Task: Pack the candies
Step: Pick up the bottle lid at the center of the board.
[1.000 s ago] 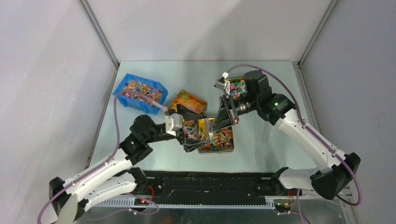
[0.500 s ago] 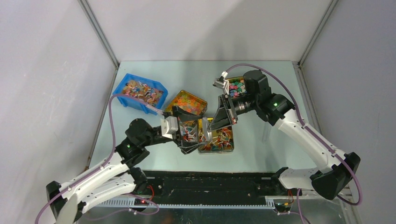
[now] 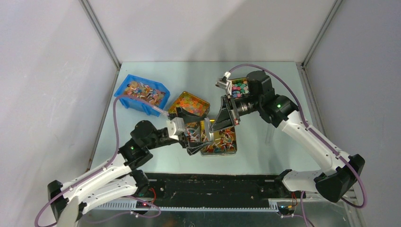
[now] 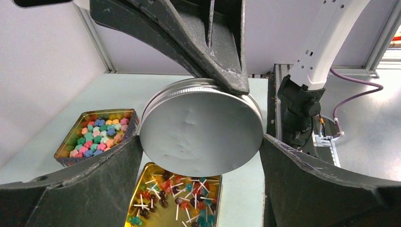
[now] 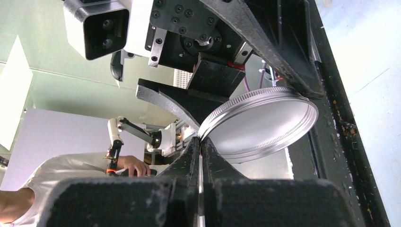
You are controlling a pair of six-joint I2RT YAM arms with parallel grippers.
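The candies (image 4: pixel 182 196), small lollipops with white sticks, lie in an open gold tin (image 4: pixel 153 172) on the table; the same tin (image 3: pixel 232 150) is at the centre of the top view. Above it hangs a round silver lid (image 4: pixel 201 127), tilted on edge. My right gripper (image 5: pixel 201 142) is shut on the lid's rim (image 5: pixel 265 123) and reaches it from the right. My left gripper (image 4: pixel 201 142) is open wide, with one finger close to each side of the lid. In the top view both grippers meet over the tin, left (image 3: pixel 198 137) and right (image 3: pixel 216 124).
A blue bin (image 3: pixel 124 87) of mixed sweets stands at the back left. An orange-filled tin (image 3: pixel 190 103) sits behind the left gripper. A tin of pastel sweets (image 4: pixel 97 135) lies under the right arm (image 3: pixel 241 87). The black rail (image 3: pixel 213 187) runs along the near edge.
The left arm has shifted slightly, its gripper still wide around the lid. The right arm and the lid have stayed put.
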